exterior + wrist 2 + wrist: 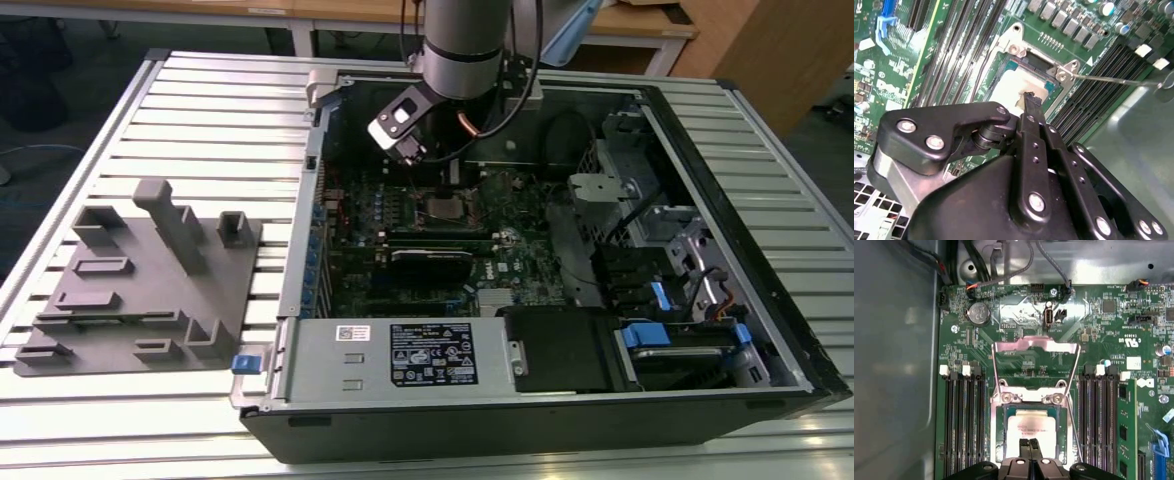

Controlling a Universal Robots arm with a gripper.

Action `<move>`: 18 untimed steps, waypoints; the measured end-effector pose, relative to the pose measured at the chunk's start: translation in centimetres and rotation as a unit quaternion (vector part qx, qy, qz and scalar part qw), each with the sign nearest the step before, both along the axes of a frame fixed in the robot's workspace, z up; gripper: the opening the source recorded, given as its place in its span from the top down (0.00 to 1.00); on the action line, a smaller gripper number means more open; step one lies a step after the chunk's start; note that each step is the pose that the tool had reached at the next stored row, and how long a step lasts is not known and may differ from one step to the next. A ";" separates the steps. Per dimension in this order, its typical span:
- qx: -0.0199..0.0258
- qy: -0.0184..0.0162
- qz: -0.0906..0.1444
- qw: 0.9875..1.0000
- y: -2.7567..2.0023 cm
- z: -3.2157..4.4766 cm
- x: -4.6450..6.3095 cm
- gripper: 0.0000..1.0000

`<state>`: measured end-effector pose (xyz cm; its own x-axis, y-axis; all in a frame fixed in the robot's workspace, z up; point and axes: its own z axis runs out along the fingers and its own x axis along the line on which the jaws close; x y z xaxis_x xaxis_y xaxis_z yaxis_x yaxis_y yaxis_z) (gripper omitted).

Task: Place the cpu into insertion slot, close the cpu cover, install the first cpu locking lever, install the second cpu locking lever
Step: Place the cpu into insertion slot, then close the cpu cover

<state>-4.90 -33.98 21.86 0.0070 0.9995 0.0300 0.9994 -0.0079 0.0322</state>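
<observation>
From where I stand, in the exterior view the arm reaches down into the open computer case (534, 430) on the bench (200, 90), its tool (450, 180) just above the socket (447, 208). In the first wrist view the cpu (1030, 427) lies in the socket, the cpu cover (1035, 345) is tipped open beside the socket, and the tool (1029, 446) has its fingers pressed together over the cpu's edge. In the second wrist view the tool (1030, 100) ends over the cpu (1006, 92) in the socket.

A slatted metal worktop (200, 110) is seen in the exterior view. An open black computer case (507, 432) is laid flat on it, from the centre toward 3 o'clock. A grey moulded fixture (134, 290) with upright posts is set at 9 o'clock, just beside the case.
</observation>
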 end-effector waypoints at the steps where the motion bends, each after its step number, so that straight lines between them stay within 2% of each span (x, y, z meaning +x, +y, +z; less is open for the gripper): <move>1: 0.000 0.000 0.000 1.000 0.00 0.00 0.1 0.89; 5: 0.000 0.001 0.000 1.000 0.00 0.04 0.2 0.89; 15: 0.000 0.001 0.000 1.000 0.00 1.03 0.2 0.89; 18: 0.000 0.001 0.000 1.000 0.00 1.05 0.2 0.89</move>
<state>-4.74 -33.97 22.91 0.0071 0.9995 0.0299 0.9995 -0.0080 0.0311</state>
